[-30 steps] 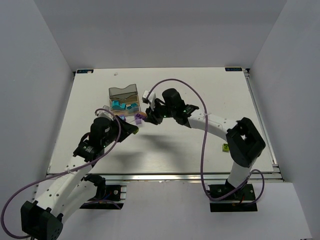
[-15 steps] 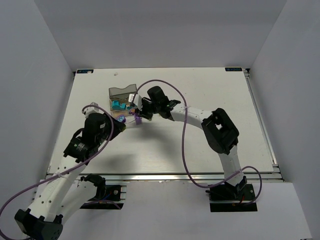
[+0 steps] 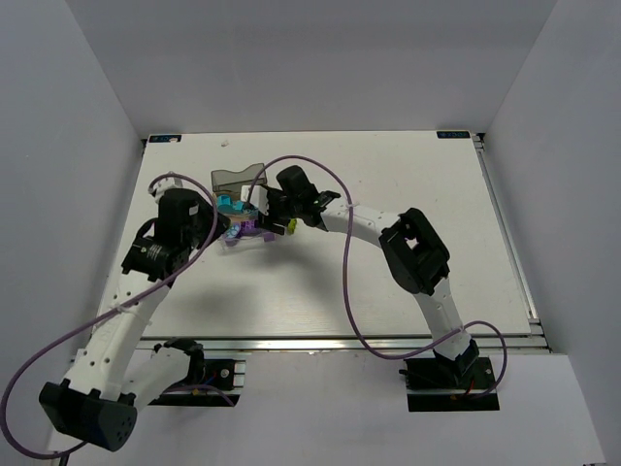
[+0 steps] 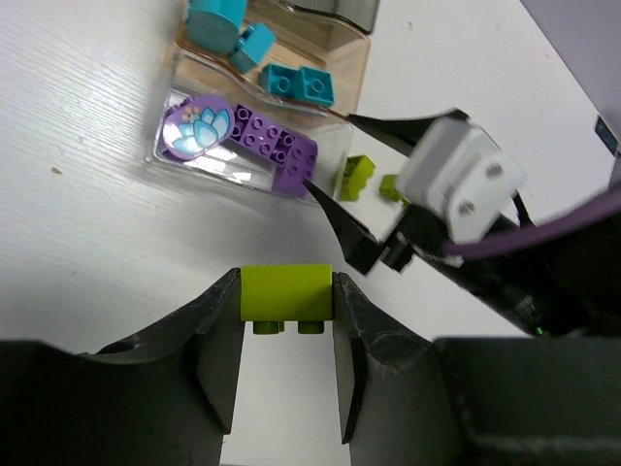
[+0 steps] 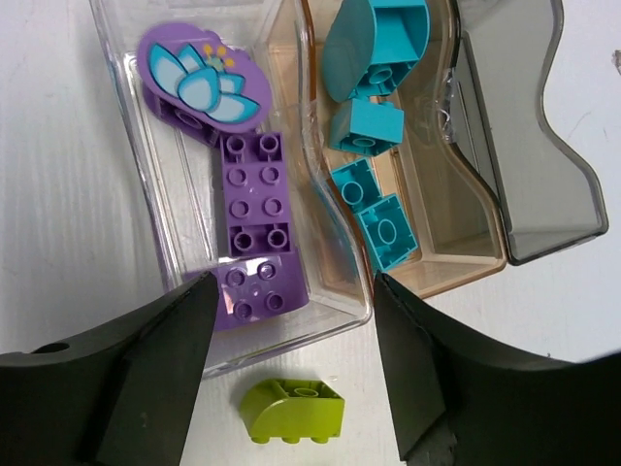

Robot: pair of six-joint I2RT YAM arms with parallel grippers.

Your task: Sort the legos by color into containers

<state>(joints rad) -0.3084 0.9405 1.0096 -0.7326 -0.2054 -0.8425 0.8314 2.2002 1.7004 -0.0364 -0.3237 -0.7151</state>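
L gripper (image 4: 286,282) clamped on lime lego (image 4: 286,292); R gripper (image 5: 291,287) spread wide, 2nd lime lego (image 5: 293,410) btwn fingers, beside clear bin (image 5: 121,97)

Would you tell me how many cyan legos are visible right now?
4, all in the middle tan bin: a large rounded piece at one end, then three small bricks in a row. More may be hidden underneath.

Clear bin (image 5: 131,209): colourless, see-through
Bricks in clear bin (image 5: 254,209): purple
Round piece (image 5: 204,85): purple, printed with a pale blue lotus and yellow dots
Tan bin (image 5: 456,248): amber tint
Bricks in tan bin (image 5: 386,230): cyan
Grey bin (image 5: 529,146): smoky grey
Held brick (image 4: 286,291): lime green
Loose brick (image 5: 293,410): lime green
Desk (image 5: 49,194): white, faint grain
Cables (image 3: 320,163): purple
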